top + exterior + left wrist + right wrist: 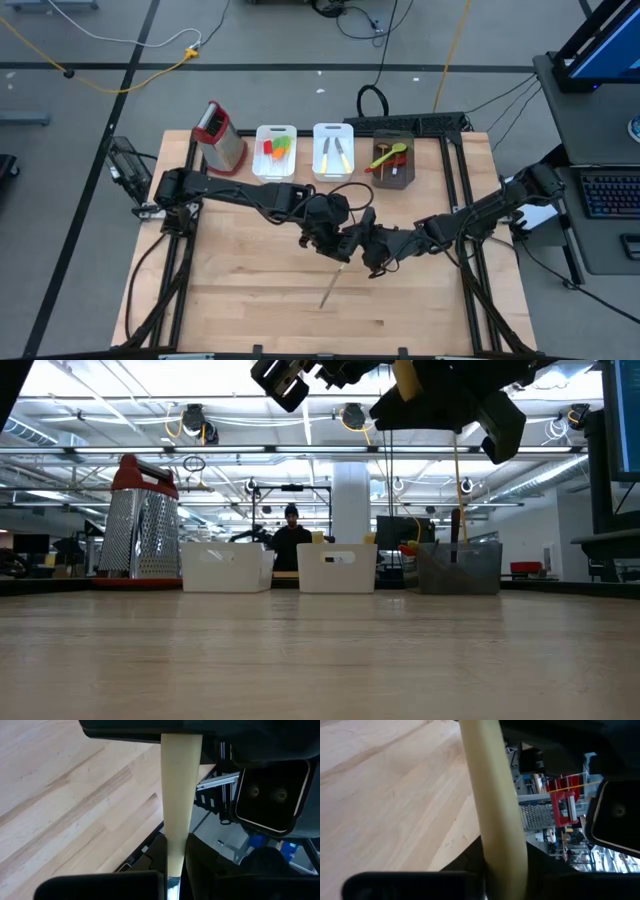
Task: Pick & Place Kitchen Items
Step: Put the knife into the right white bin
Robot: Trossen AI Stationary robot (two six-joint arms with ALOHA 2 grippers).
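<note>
Cream-handled knife [336,283] hangs mid-counter [250,300] between both grippers in high view, blade slanting down toward the near edge; left wrist view: left jaws pinch its handle; right wrist view: right jaws flank it, grip unclear.

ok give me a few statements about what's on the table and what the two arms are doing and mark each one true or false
1. The grater stands at the left end of the row of bins. True.
2. Both grippers meet over the middle of the table, at a cream-handled knife. True: the left gripper is shut on its handle, with the right gripper right beside it.
3. The dark bin is empty. False: it holds a green spoon and other utensils.
4. The knife lies flat on the table. False: in the low view nothing rests on the wood in front of the bins.
5. The middle white bin holds cream-handled knives. True.
</note>
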